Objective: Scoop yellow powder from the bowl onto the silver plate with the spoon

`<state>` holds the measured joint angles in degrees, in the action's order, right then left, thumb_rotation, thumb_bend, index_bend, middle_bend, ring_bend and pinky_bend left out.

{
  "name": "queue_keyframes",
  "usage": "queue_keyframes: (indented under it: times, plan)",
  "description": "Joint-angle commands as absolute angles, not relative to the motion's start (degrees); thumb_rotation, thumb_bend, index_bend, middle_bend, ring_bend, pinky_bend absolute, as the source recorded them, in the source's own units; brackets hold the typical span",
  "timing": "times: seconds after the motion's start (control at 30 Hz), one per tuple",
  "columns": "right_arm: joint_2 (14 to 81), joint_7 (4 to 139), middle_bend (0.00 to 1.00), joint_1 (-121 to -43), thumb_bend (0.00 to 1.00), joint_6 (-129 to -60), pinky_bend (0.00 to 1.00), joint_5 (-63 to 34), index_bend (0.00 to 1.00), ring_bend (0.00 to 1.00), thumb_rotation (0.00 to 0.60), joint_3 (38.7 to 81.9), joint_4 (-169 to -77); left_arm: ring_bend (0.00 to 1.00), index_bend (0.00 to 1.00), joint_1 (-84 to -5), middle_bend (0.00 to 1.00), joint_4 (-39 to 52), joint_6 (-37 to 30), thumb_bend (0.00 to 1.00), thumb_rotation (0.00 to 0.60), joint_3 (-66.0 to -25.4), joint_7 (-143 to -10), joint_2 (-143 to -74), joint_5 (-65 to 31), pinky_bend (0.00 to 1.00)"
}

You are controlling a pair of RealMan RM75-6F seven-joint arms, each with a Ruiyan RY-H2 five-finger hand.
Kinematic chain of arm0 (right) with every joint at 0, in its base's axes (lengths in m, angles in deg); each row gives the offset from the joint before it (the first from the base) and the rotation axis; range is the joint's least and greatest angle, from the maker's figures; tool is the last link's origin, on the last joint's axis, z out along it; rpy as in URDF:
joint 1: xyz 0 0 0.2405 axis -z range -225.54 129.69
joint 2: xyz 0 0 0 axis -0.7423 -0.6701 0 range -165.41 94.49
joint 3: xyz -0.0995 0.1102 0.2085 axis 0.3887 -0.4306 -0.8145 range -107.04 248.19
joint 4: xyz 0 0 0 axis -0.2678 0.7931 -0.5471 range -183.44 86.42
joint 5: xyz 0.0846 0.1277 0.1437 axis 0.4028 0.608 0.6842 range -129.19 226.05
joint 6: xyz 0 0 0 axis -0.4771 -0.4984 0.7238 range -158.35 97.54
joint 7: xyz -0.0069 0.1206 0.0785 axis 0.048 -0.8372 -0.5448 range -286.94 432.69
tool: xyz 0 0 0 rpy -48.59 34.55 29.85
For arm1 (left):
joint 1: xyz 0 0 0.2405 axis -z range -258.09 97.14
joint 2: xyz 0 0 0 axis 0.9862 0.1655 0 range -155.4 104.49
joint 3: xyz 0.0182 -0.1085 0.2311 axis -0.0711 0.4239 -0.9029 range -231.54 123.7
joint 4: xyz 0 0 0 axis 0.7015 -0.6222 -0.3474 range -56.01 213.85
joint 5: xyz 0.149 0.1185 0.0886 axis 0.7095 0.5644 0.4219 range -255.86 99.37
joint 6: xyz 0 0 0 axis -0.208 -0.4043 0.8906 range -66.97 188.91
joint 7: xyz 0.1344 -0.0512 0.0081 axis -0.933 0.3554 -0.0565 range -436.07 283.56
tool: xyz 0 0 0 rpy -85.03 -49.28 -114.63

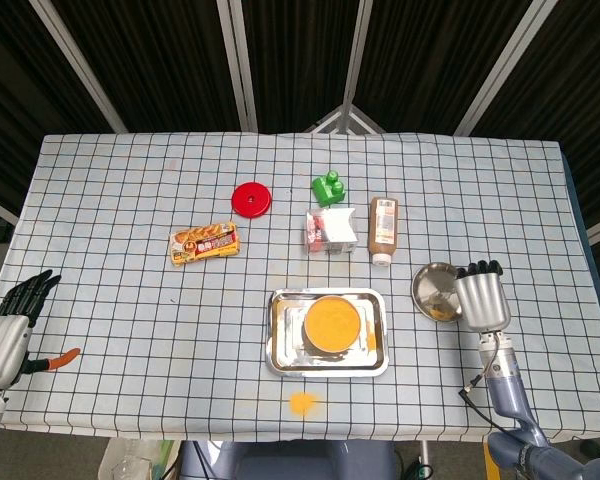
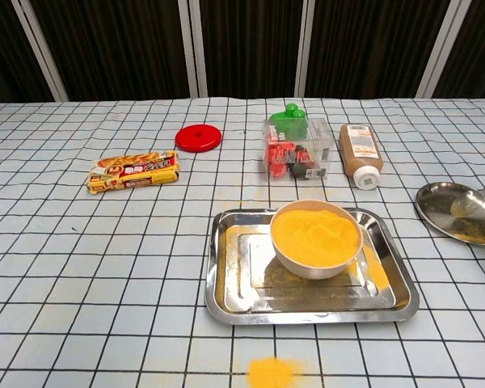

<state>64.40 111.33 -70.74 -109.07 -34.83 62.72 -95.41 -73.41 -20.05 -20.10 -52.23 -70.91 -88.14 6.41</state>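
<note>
The head view looks almost straight down from high above, taking in the whole checked worktop [image 1: 130,200] from its near edge to the dark slatted wall behind. The chest view sits low at the near edge, looks forward at a shallow angle, and is much closer. Both share the steel tray [image 1: 279,340] [image 2: 226,291], the bowl of yellow powder [image 1: 331,325] [image 2: 315,236] and the silver plate [image 1: 432,288] [image 2: 444,206].

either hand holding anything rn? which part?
Right hand holds the spoon by its handle end; the bowl end sits over the silver plate, though the grip itself is hidden. Left hand is open, holding nothing.
</note>
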Motion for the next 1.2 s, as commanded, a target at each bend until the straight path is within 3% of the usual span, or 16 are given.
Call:
queue_keyframes:
  times: [0.03,0.43,0.67,0.9,1.2]
  plan:
    - [65.7,110.5,0.6,-70.8,0.68,-108.3,0.5,-34.0,0.81,0.5,0.6,62.4,-93.2,0.0,0.0,-73.4,0.0,-20.0,-20.2,0.0,0.6,-52.2,-70.8,-88.1,6.4,0.0]
    - [68.7,106.1,0.6,-71.1,0.68,-107.3,0.5,-32.6,0.8,0.49,0.6,61.7,-89.5,0.0,0.0,-73.3,0.0,-20.1,-19.7,0.0,0.6,-52.3,-71.0,-88.1,6.2,0.0]
    - [69.5,106.8,0.46,-71.3,0.63,-106.5,0.4,-32.1,0.56,0.34,0.6,61.7,-89.3,0.0,0.0,-73.4,0.0,-20.0,-20.0,0.0,0.6,-52.1,-71.1,-88.3,6.1,0.0]
    - [69.6,108.5,0.4,-71.7,0.59,-105.9,0.39,-30.2,0.48,0.31,0.6,60.0,-89.1,0.0,0.0,-73.4,0.0,-20.0,-20.1,0.0,0.6,-52.1,-71.1,-88.4,6.1,0.0]
    - [68.8,111.4,0.29,-71.6,0.54,-106.0,0.3,-28.6,0.22,0.21,0.6,59.0,-90.3,0.0,0.0,-73.4,0.0,-20.1,-19.8,0.0,0.6,-52.1,-71.3,-88.4,5.8,0.0]
